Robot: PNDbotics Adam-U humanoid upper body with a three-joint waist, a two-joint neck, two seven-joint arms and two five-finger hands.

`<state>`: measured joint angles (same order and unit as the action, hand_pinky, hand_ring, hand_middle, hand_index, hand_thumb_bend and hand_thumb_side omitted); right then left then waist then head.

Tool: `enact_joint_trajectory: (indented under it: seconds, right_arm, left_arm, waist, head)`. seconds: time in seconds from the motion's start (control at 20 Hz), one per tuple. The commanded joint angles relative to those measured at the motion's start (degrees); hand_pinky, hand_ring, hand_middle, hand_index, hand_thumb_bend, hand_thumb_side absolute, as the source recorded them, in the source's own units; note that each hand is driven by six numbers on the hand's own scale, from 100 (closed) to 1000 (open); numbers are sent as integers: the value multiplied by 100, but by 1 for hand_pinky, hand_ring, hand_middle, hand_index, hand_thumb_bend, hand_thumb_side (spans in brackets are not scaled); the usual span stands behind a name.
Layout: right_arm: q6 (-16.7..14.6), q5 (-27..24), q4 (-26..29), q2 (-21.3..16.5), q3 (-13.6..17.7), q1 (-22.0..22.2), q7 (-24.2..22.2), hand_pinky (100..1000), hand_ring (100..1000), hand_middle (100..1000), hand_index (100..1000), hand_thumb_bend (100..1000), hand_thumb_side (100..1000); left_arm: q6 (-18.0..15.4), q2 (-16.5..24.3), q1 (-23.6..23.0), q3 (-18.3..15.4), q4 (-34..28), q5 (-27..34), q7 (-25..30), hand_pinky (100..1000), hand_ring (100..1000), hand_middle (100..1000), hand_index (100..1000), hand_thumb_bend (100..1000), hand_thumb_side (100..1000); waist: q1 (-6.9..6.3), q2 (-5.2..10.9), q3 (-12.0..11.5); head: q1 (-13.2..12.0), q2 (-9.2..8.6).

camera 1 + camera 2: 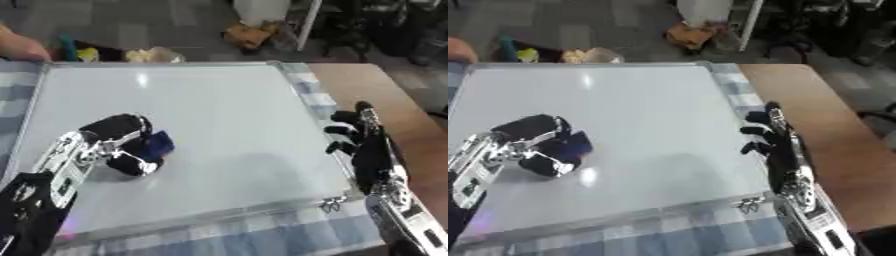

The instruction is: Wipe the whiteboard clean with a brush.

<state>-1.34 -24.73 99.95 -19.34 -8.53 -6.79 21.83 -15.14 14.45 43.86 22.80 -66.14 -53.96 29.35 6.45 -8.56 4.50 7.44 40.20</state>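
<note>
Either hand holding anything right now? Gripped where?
Left hand is curled around a dark blue brush, gripped at its near end, on the whiteboard. Right hand holds nothing.

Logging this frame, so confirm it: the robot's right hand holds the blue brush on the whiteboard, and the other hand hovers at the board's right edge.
Wrong hand. The left eye view shows the left hand curled round the blue brush on the whiteboard; the right hand is the one at the board's right edge.

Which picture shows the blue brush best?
The left eye view: the blue brush shows clearly beside the left hand curled round it, on the whiteboard. The right eye view shows it darker, more hidden by the fingers.
</note>
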Motion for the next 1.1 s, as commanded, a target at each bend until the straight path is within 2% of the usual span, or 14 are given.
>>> enact_joint_trajectory:
  seconds: [0.05,0.6,0.85,1.1]
  right_arm:
    - [-9,35,81,-76,28,-53,-30,345,613,646,653,100,809]
    - [-14,37,61,-77,16,-69,-39,345,613,647,653,100,810]
    - [-18,39,52,-79,16,-73,-41,345,613,647,653,100,809]
    - [-19,40,44,-87,20,-68,-41,345,613,647,653,100,809]
  left_arm:
    - [-110,-43,103,266,-291,271,227,567,560,539,304,677,400]
    - [-89,-48,113,594,-693,810,746,568,559,539,319,674,414]
    - [-24,-2,61,594,-834,927,879,579,563,551,434,740,486]
    - [48,114,47,516,-1051,1027,919,585,564,554,444,771,521]
  waist:
    - [-26,52,21]
    - [-55,45,24]
    - [-63,45,8]
    - [-72,75,-7]
  head:
    - [-18,-30]
    - [-37,-29]
    - [-29,-32]
    - [-24,-35]
